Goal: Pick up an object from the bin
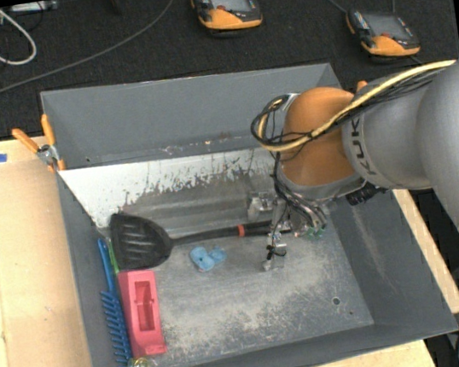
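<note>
Black spatula [139,238], pink block [143,311], blue brush [115,326], pale blue lump [208,258], grey bin [192,111].

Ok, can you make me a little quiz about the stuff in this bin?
1. True or false: the pink block lies near the bin's left wall.
2. Which thing comes closest to the gripper? A) blue comb B) black spatula C) gold ball
3. Fill in: the small lump mid-bin is ____.
Key: 1 true; 2 B; 3 blue.

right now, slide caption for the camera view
Gripper at handle end of a black slotted spatula, blue piece nearby, in grey bin
</note>
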Controlling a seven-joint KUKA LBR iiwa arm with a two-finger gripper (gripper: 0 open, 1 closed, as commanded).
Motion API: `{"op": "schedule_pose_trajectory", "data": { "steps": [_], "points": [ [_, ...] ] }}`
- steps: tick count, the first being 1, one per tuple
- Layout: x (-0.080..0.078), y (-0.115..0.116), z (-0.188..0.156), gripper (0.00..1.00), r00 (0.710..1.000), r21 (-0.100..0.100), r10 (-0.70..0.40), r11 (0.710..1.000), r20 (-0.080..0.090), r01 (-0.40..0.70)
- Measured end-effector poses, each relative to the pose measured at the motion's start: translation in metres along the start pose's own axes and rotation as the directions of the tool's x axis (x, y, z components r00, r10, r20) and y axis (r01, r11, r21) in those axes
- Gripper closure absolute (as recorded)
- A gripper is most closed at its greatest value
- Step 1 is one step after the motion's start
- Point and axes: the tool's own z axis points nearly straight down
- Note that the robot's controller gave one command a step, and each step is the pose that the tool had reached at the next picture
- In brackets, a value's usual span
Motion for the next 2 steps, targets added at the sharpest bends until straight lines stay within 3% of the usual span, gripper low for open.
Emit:
{"op": "schedule_pose_trajectory", "data": {
  "steps": [1, 2],
  "points": [
    [-0.0002, 0.0006, 0.0003, 1.00, 1.000, 0.000, -0.014, 1.000, -0.003, 0.014],
    [-0.0002, 0.0006, 0.0002, 1.00, 1.000, 0.000, -0.014, 1.000, -0.003, 0.014]
  ]
}}
